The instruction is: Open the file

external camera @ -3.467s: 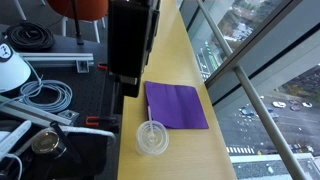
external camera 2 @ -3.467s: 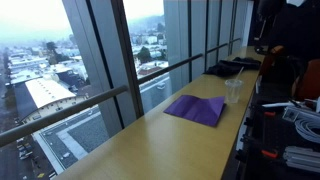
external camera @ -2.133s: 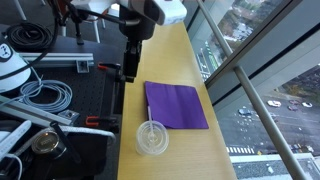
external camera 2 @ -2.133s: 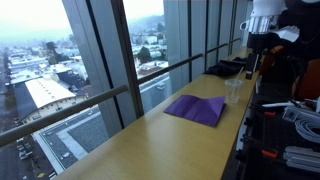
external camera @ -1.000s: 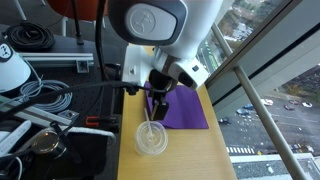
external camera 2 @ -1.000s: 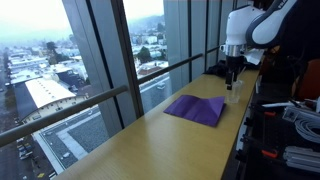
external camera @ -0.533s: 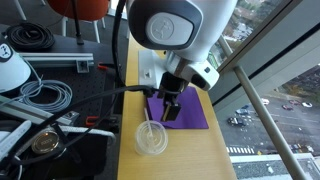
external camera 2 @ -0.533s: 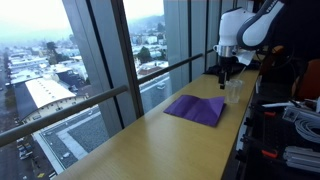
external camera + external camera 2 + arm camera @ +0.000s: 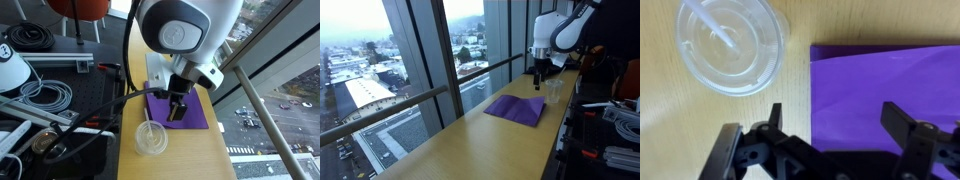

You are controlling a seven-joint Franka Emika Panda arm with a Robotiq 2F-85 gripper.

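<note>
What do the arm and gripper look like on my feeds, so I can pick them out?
The white arm has glossy, rounded shells with a round grey cap on one joint. A black cable loops alongside it. The black two-finger gripper has angular matte fingers on a dark body. No markings are legible.

Wooden counter (image 9: 680, 125) under file (image 9: 885, 75), cup (image 9: 730, 45)

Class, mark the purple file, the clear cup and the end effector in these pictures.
purple file (image 9: 880, 75): wrist view, middle of its cover.
clear cup (image 9: 730, 45): wrist view, centre of its lid.
end effector (image 9: 830, 112): wrist view, midway between its open fingertips.
</note>
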